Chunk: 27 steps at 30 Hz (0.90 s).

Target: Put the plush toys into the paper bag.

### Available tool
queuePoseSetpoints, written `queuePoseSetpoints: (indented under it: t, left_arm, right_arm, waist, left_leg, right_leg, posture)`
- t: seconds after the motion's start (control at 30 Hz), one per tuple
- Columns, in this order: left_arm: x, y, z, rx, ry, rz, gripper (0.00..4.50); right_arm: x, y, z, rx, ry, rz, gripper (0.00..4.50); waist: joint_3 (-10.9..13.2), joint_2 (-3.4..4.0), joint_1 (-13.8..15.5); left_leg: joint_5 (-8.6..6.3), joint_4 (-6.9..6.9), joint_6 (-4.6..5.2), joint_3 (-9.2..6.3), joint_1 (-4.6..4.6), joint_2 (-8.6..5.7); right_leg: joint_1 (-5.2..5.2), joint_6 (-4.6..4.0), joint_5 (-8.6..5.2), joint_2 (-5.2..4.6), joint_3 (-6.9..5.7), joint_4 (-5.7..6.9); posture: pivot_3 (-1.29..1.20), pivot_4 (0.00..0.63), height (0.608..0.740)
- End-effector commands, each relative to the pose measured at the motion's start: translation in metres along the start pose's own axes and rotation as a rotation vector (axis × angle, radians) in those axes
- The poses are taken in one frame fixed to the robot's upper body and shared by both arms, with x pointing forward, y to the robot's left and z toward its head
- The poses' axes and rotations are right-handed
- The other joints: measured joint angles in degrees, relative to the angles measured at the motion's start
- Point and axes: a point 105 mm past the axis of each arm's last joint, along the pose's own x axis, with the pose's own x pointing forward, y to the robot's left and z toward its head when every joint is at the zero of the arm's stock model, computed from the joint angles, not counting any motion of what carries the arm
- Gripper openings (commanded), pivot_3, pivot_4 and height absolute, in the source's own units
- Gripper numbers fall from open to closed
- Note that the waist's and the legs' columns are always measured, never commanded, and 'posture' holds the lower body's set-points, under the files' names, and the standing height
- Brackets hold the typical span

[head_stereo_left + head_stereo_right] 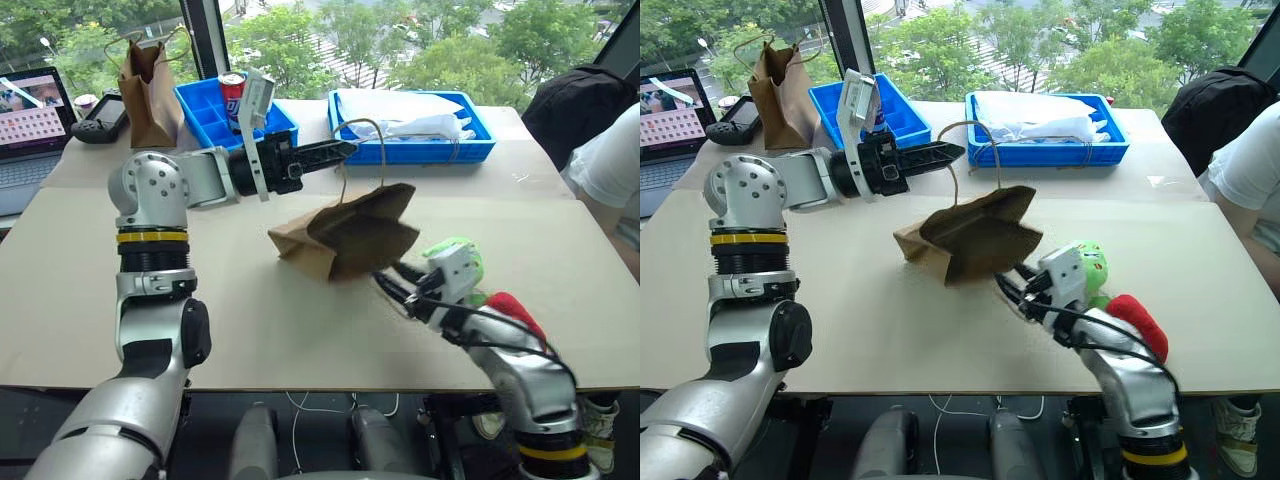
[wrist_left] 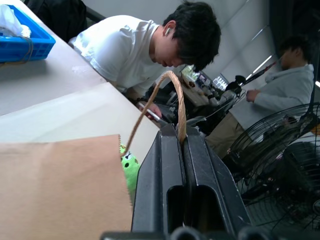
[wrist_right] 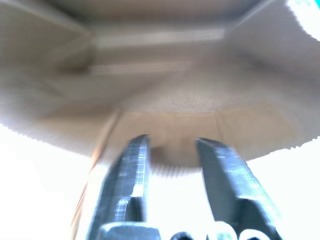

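Our left claw (image 1: 345,149) pinches the wide brown kraft paper bag's (image 1: 350,235) twine handle (image 1: 362,130); right claw (image 1: 1008,288), parted and empty, must fetch the roundish green plush toy (image 1: 1090,262).

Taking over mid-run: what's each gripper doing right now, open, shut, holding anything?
Left gripper: shut on the twine handle of the paper bag, lifting its mouth.
Right gripper: open, empty, fingers at the bag's mouth.

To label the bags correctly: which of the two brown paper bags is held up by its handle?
The wide paper bag mid-table, its twine handle pinched by the left gripper; the narrower bag stands untouched at the far corner.
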Motion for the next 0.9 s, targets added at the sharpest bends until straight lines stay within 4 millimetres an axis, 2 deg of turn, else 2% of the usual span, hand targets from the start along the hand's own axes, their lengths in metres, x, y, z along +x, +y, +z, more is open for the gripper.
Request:
queuePoseSetpoints:
  t: [0.03, 0.07, 0.13, 0.23, 0.33, 0.4, 0.5, 0.6, 0.67, 0.7, 0.77, 0.8, 0.9]
  left_arm:
    - [0.000, -0.010, 0.001, 0.005, -0.021, -0.029, 0.00]
    - [-0.001, -0.006, -0.003, -0.003, -0.012, -0.016, 0.00]
    - [-0.001, -0.003, -0.010, -0.013, -0.001, -0.006, 0.00]
    - [0.001, -0.004, -0.016, -0.023, 0.002, -0.010, 0.00]
    - [0.004, -0.005, -0.022, -0.020, 0.020, -0.016, 0.00]
    - [0.005, -0.007, -0.024, -0.022, 0.025, -0.021, 0.00]
    - [0.006, -0.009, -0.029, -0.022, 0.032, -0.028, 0.00]
    - [0.007, -0.010, -0.030, -0.021, 0.033, -0.029, 0.00]
    - [0.007, -0.011, -0.029, -0.022, 0.031, -0.030, 0.00]
    - [0.006, -0.011, -0.029, -0.023, 0.031, -0.030, 0.00]
    - [0.006, -0.011, -0.029, -0.027, 0.032, -0.032, 0.00]
    - [0.006, -0.011, -0.030, -0.029, 0.034, -0.033, 0.00]
    - [0.009, -0.012, -0.031, -0.038, 0.037, -0.042, 0.00]
  right_arm:
    - [-0.023, -0.022, 0.040, -0.063, -0.088, -0.053, 3.56]
    - [-0.027, -0.032, 0.046, -0.080, -0.091, -0.091, 3.98]
    - [-0.032, -0.052, 0.048, -0.090, -0.070, -0.158, 4.47]
    - [-0.034, -0.081, 0.034, -0.110, 0.036, -0.250, 4.47]
    - [-0.029, -0.099, 0.016, -0.037, 0.091, -0.311, 4.47]
    - [-0.027, -0.105, 0.008, 0.004, 0.105, -0.337, 4.47]
    - [-0.024, -0.108, -0.023, 0.056, 0.223, -0.347, 4.47]
    - [-0.023, -0.107, -0.042, 0.099, 0.280, -0.352, 3.72]
    - [-0.024, -0.109, -0.045, 0.094, 0.290, -0.360, 3.08]
    - [-0.024, -0.112, -0.040, 0.087, 0.264, -0.375, 2.68]
    - [-0.027, -0.122, -0.023, 0.043, 0.201, -0.415, 2.21]
    - [-0.029, -0.126, -0.013, 0.019, 0.172, -0.434, 1.73]
    - [-0.037, -0.137, 0.029, -0.071, 0.051, -0.461, 0.66]
  waist:
    - [0.0, 0.02, 0.0]
    - [0.0, 0.02, 0.0]
    - [0.0, 0.03, -0.2]
    - [0.0, 0.02, -0.2]
    - [0.0, 0.02, -0.1]
    - [0.0, 0.05, -0.1]
    - [0.0, 0.07, -0.1]
    - [0.0, 0.08, -0.2]
    - [0.0, 0.08, -0.2]
    - [0.0, 0.08, -0.1]
    - [0.0, 0.08, -0.1]
    - [0.0, 0.09, -0.1]
    - [0.1, 0.21, -0.1]
  left_leg:
    - [0.00, -0.01, 0.00, 0.00, 0.00, 0.00]
    - [0.00, -0.01, 0.00, -0.01, 0.01, -0.02]
    - [0.00, -0.01, 0.00, -0.01, 0.02, -0.04]
    - [0.01, -0.03, 0.01, -0.05, 0.04, -0.06]
    - [0.01, -0.02, 0.01, -0.04, 0.02, -0.08]
    - [0.01, -0.04, 0.01, -0.04, 0.02, -0.10]
    - [0.01, -0.07, 0.01, -0.04, 0.02, -0.12]
    - [0.01, -0.08, 0.01, -0.05, 0.02, -0.12]
    - [0.01, -0.07, 0.01, -0.05, 0.03, -0.12]
    - [0.01, -0.07, 0.01, -0.05, 0.04, -0.12]
    - [0.01, -0.06, 0.00, -0.07, 0.03, -0.13]
    - [0.01, -0.05, 0.01, -0.06, 0.03, -0.14]
    - [0.01, -0.05, 0.00, -0.06, 0.02, -0.15]
  right_leg:
    - [0.00, 0.00, 0.00, 0.00, 0.00, -0.01]
    - [0.01, 0.00, 0.00, -0.01, 0.00, -0.01]
    - [0.02, 0.00, 0.00, -0.03, 0.01, -0.02]
    - [0.02, 0.00, 0.00, -0.02, 0.01, -0.02]
    - [0.02, -0.06, 0.03, -0.03, 0.01, -0.06]
    - [0.02, -0.07, 0.04, -0.04, 0.03, -0.08]
    - [0.02, -0.06, 0.04, -0.06, 0.03, -0.07]
    - [0.01, -0.07, 0.04, -0.06, 0.03, -0.07]
    - [0.02, -0.07, 0.04, -0.05, 0.04, -0.07]
    - [0.04, -0.06, 0.04, -0.06, 0.04, -0.07]
    - [0.06, -0.06, 0.04, -0.06, 0.03, -0.07]
    - [0.06, -0.05, 0.04, -0.05, 0.04, -0.07]
    - [0.05, -0.04, 0.04, -0.06, 0.05, -0.07]
  posture:
    - [0.00, 0.150, 0.665]
    - [0.00, 0.150, 0.665]
    - [0.00, 0.150, 0.665]
    - [0.00, 0.150, 0.665]
    - [0.00, 0.150, 0.665]
    - [0.00, 0.150, 0.665]
    - [0.00, 0.150, 0.665]
    - [0.00, 0.150, 0.665]
    - [0.00, 0.150, 0.665]
    - [0.00, 0.150, 0.665]
    - [0.00, 0.150, 0.665]
    - [0.00, 0.150, 0.665]
    - [0.00, 0.150, 0.665]
